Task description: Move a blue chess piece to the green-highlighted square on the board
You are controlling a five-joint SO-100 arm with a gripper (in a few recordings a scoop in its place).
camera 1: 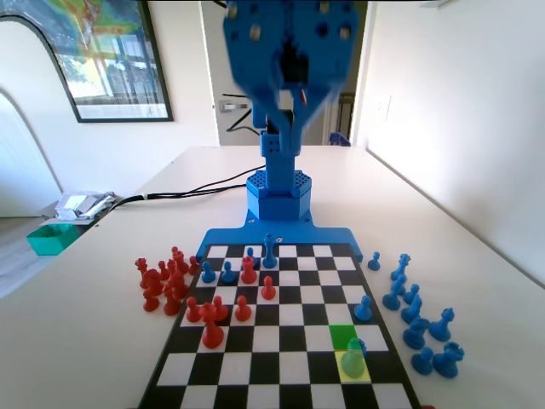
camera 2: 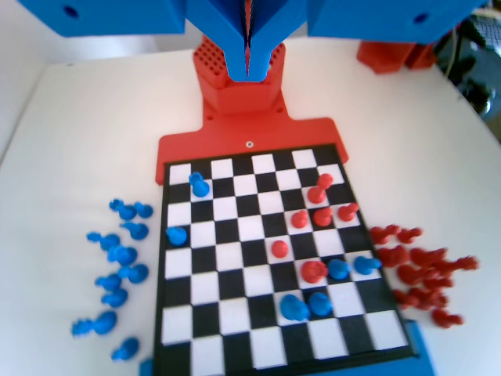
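Overhead, the hand (camera 2: 248, 59) hangs closed above the board (camera 2: 258, 258).

A: The board (camera 1: 281, 341) is black-and-white chequered with a black rim. One square (camera 1: 343, 336) at lower right of the fixed view is bright green, the next yellow.

B: And the pawn (camera 1: 353, 356) there?

A: Blue, tinted greenish-yellow below. Red pieces (camera 1: 162, 281) cluster at left, blue pieces (camera 1: 421, 319) at right, on a white table (camera 1: 102, 324).

B: The pincer (camera 2: 248, 59)?

A: Blue.
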